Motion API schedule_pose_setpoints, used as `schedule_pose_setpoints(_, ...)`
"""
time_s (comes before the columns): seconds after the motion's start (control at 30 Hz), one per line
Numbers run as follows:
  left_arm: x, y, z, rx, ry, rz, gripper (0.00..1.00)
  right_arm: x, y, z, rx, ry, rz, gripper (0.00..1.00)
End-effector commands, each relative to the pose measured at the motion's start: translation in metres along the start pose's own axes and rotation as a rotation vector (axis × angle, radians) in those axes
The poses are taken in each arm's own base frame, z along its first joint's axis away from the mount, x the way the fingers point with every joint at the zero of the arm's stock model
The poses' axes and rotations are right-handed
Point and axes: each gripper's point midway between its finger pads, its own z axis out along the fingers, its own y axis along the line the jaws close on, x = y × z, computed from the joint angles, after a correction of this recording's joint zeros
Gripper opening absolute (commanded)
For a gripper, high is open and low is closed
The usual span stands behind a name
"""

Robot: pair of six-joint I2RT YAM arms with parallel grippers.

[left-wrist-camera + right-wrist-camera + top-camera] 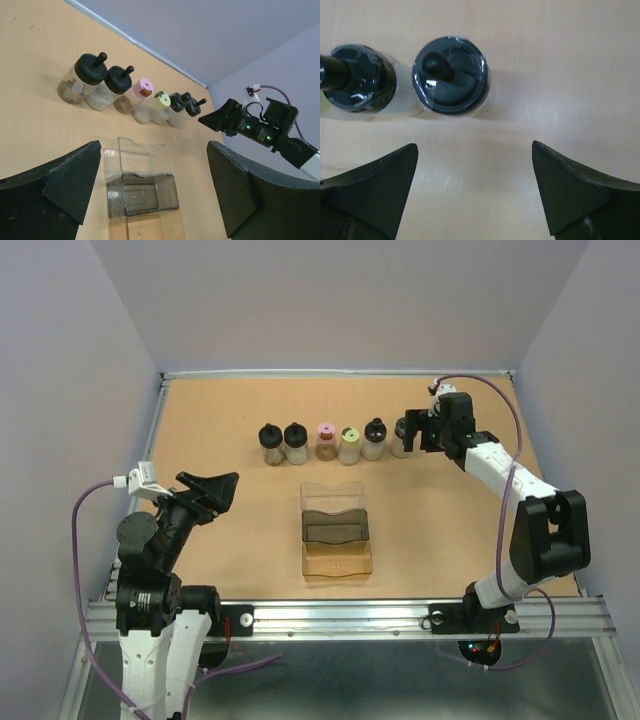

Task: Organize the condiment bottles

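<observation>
Bottles [335, 443] first: your right gripper [475, 147] has its fingers spread wide, holding nothing. The end bottle [451, 75] stands just beyond them, at the right of the row, with its neighbour [362, 82] close on the left. Expect them to be light, stiff and smooth, so likely slippery and easy to tip. Take the round body below the cap, not the thin knob. All six stand upright in a row at the far middle of the table [220, 540]. The tray [337, 558] lies nearer, apart. Your left gripper [154, 150], also wide and empty, hangs near left.
</observation>
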Motion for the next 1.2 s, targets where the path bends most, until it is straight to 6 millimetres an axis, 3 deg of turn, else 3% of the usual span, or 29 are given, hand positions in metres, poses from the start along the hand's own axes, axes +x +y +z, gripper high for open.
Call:
schedule_pose_setpoints(0.0, -0.008, 0.004, -0.004, -0.037, -0.032, 0.026, 0.99, -0.045, 0.016, 0.020, -0.041, -0.120, -0.037, 1.00)
schedule_pose_setpoints(0.27, -0.012, 0.009, 0.001, -0.074, -0.025, 0.055, 0.99, -0.056, 0.027, 0.059, 0.000, -0.105, -0.053, 1.00)
schedule_pose_setpoints(0.47, -0.013, 0.010, 0.003, -0.083, -0.025, 0.069, 0.99, -0.069, 0.016, 0.087, 0.096, -0.113, -0.020, 0.99)
schedule_pose_setpoints(0.57, -0.012, 0.012, 0.004, -0.087, -0.020, 0.074, 0.99, -0.064, 0.009, 0.095, 0.145, -0.084, -0.002, 0.84)
schedule_pose_setpoints(0.7, -0.009, 0.017, 0.008, -0.095, -0.008, 0.078, 0.99, -0.050, -0.002, 0.087, 0.202, -0.058, 0.026, 0.49)
schedule_pose_setpoints(0.87, -0.007, 0.021, 0.018, -0.104, 0.014, 0.084, 0.99, -0.039, -0.004, 0.073, 0.205, -0.046, 0.039, 0.45)
schedule_pose_setpoints(0.97, -0.006, 0.021, 0.025, -0.100, 0.032, 0.081, 0.99, -0.040, -0.007, 0.066, 0.215, -0.057, 0.058, 0.28)
schedule_pose_setpoints(1.07, -0.007, 0.019, 0.028, -0.098, 0.040, 0.087, 0.98, -0.048, -0.005, 0.055, 0.209, -0.080, 0.082, 0.05)
schedule_pose_setpoints(1.17, -0.011, 0.018, 0.025, -0.100, 0.029, 0.106, 0.98, -0.063, -0.003, 0.029, 0.198, -0.118, 0.121, 0.00)
